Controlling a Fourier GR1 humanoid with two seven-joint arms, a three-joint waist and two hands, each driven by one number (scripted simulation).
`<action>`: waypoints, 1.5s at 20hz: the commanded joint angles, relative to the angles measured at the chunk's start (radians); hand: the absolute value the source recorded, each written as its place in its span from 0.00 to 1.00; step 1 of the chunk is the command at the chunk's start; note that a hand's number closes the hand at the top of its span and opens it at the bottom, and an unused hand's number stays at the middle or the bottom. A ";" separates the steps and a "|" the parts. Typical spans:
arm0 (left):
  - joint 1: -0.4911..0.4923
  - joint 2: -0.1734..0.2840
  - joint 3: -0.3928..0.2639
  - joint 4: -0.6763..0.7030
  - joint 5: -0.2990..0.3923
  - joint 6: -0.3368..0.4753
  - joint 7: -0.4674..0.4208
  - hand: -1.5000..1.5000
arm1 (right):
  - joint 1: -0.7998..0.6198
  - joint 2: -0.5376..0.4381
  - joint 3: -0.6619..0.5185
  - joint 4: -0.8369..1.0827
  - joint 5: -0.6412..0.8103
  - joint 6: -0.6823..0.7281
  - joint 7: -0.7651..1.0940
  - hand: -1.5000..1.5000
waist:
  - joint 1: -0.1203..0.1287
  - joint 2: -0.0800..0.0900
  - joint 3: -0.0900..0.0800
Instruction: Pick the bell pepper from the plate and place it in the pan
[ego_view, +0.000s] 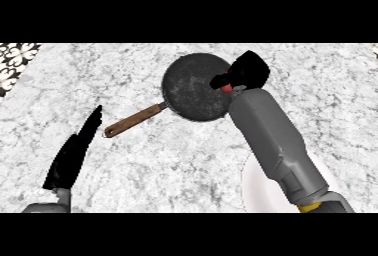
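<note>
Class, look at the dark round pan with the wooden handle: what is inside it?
The dark round pan holds nothing visible. The right hand hangs over its right rim, curled round a red bell pepper, and hides that edge.

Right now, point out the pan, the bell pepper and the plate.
pan (192, 87), head view, on its dark inner base.
bell pepper (227, 88), head view, on the red bit showing in the right hand (247, 72).
plate (260, 192), head view, on its bare white surface left of the forearm.
</note>
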 joint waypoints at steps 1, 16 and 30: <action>-0.005 0.001 -0.019 -0.001 -0.015 -0.007 -0.002 0.50 | -0.020 0.003 -0.121 0.033 -0.177 -0.148 0.020 1.00 | 0.027 0.008 0.003; -0.042 0.003 0.016 0.004 0.016 -0.017 0.029 0.50 | -0.038 0.003 -0.214 0.127 -0.337 -0.736 -0.359 0.00 | 0.009 0.000 0.001; 0.039 -0.006 0.065 0.049 0.004 0.026 -0.015 0.50 | 0.262 0.003 -0.055 -0.082 -0.479 -1.004 -0.470 0.00 | -0.116 -0.045 -0.002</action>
